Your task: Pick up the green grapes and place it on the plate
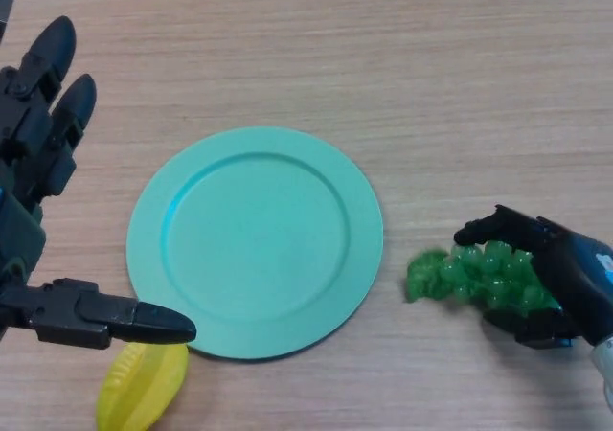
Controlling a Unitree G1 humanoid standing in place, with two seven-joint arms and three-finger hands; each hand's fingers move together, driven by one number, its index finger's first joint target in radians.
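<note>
A bunch of green grapes lies on the wooden table to the right of a round teal plate, a short gap between them. My right hand comes in from the right edge with its fingers and thumb curled round the right end of the bunch. The left end of the bunch sticks out toward the plate. The plate holds nothing. My left hand is at the left edge, fingers straight and thumb stretched out over the plate's lower left rim, holding nothing.
A yellow starfruit-like toy lies at the bottom edge just below the left thumb and the plate's lower left rim. The wooden tabletop stretches behind the plate.
</note>
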